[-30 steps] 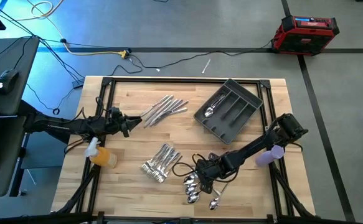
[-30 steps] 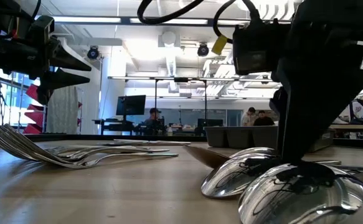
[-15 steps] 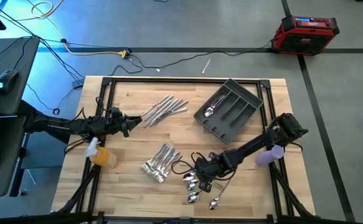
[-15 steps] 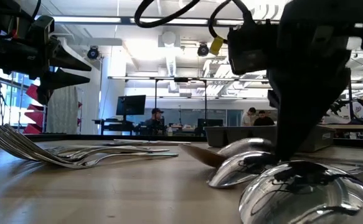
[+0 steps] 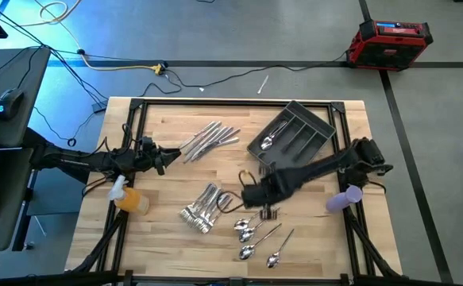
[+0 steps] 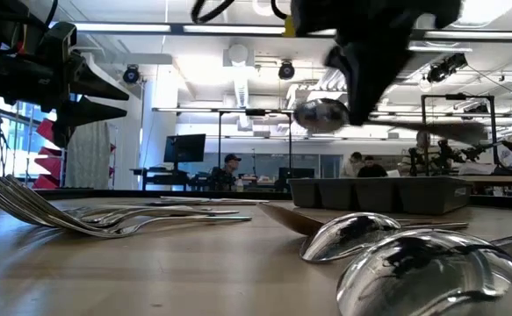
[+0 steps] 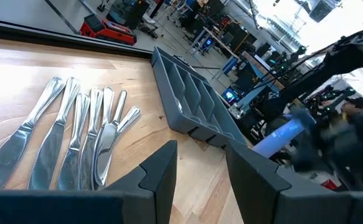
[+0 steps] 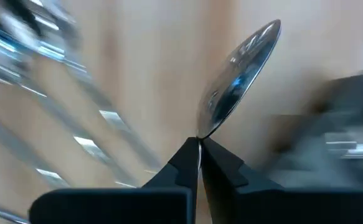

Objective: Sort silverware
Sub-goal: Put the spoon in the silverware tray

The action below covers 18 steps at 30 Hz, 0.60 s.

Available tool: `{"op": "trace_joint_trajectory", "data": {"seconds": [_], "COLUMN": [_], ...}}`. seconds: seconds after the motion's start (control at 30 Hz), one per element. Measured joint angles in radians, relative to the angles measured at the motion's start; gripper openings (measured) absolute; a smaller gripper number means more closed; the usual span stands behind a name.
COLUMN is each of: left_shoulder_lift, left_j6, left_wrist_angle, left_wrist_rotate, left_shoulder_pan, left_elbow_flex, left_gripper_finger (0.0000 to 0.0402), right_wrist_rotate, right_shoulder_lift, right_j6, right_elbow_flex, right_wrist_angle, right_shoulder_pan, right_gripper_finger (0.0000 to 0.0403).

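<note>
**Inspector:** Silver spoon [image 8: 237, 78] is pinched by its handle between the pressed-together fingers of the right hand [image 5: 251, 193], lifted clear of the counter [image 5: 167, 234] near its middle. The low view confirms the bowl hangs in the air with nothing beneath it.

**Clerk:** And the step in hand?

**Inspector:** Carrying, by my judgement. The pick is done; the spoon has yet to reach the grey tray [image 5: 314, 147], which sits at an angle near the counter's far right corner. One spoon [image 5: 268, 143] already lies in a compartment there.

**Clerk:** What does the next move require?

**Inspector:** Travel toward the far right corner, then lining the spoon up with that same compartment before letting go. The tray's near wall must be cleared, so height should be kept until the spoon is over the slot.

**Clerk:** The remaining silverware?

**Inspector:** Loose spoons [image 5: 251, 238] lie close to the near edge, right of centre. Forks [image 5: 203, 206] are heaped toward the near edge, left of centre. Knives [image 5: 209, 139] are fanned out toward the far edge.

**Clerk:** The other arm?

**Inspector:** Left hand [image 5: 161, 161] waits over the left edge, fingers spread, holding nothing.

**Clerk:** Obstructions?

**Inspector:** None on the direct path. An orange object [image 5: 129, 199] at the left edge and a purple one [image 5: 344, 197] at the right edge stand well apart from it.
</note>
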<state>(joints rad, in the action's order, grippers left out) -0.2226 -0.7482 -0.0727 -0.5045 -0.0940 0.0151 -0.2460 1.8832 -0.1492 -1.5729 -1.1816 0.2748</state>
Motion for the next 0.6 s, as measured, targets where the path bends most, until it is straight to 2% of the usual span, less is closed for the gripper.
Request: {"op": "trace_joint_trajectory", "data": {"seconds": [0.1,0.37,0.5,0.6], "left_shoulder_lift": [0.0,0.0,0.0,0.0], "left_j6": [0.0,0.0,0.0,0.0], "left_wrist_angle": [0.0,0.0,0.0,0.001], "left_wrist_rotate": [0.0,0.0,0.0,0.0], "left_shoulder_pan": [0.0,0.0,0.0,0.0], "left_elbow_flex": [0.0,0.0,0.0,0.0], "left_gripper_finger": [0.0119,0.0119,0.0119,0.0119], "right_wrist_rotate": [-0.085,-0.065,-0.025,0.036], "right_shoulder_lift": [-0.002,0.0,0.002,0.003], "right_j6": [0.296,1.089,1.307,1.385], "right_elbow_flex": [-0.048,0.005,0.04,0.077], "right_wrist_angle": [-0.094,-0.111,-0.082,-0.007], "right_shoulder_pan": [-0.088,-0.435,-0.583,-0.657], "right_gripper_finger": [0.0,0.0,0.0,0.0]}}
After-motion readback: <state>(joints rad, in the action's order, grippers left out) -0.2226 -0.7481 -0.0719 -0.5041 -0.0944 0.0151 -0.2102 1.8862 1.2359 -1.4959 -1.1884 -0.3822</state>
